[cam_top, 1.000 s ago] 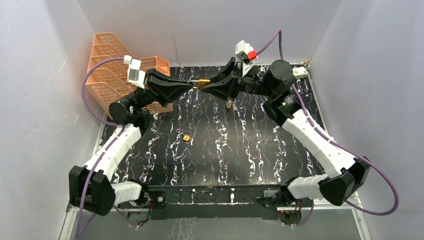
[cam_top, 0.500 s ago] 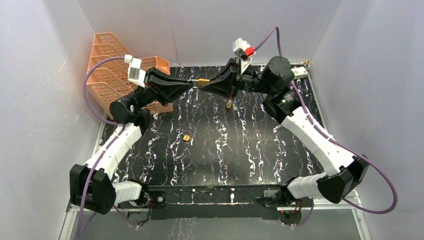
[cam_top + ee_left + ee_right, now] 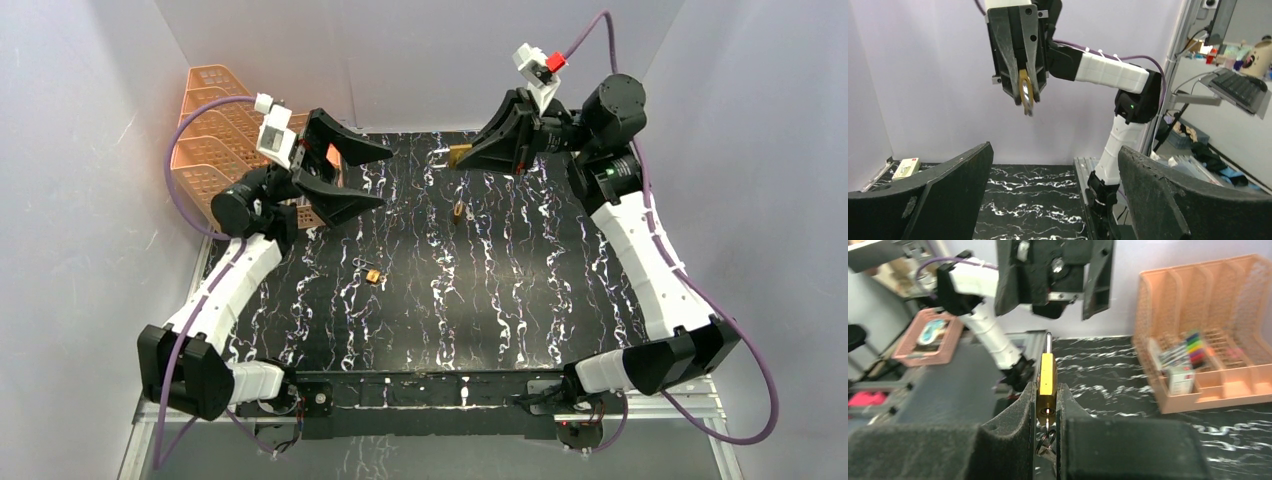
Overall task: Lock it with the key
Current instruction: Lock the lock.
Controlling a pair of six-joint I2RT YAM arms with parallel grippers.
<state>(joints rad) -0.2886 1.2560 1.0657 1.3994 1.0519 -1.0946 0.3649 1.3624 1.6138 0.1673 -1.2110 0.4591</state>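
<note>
Right gripper (image 3: 1047,391) clamping brass padlock (image 3: 1047,374), key (image 3: 1046,442) half hidden below, left gripper (image 3: 1054,151) wide

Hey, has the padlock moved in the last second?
Yes. The padlock, held in the right gripper, went right in the top view, away from the orange rack and the open left gripper.

Plain pale lavender walls (image 3: 420,50) close in the far side and both flanks of a table (image 3: 480,300) topped in black with white marble veining. An orange mesh desk organiser (image 3: 205,140) stands at the far left corner (coloured pens (image 3: 1192,342) in one compartment). Beyond the right side, a keyboard (image 3: 1240,86) sits on a raised grey tray.
</note>
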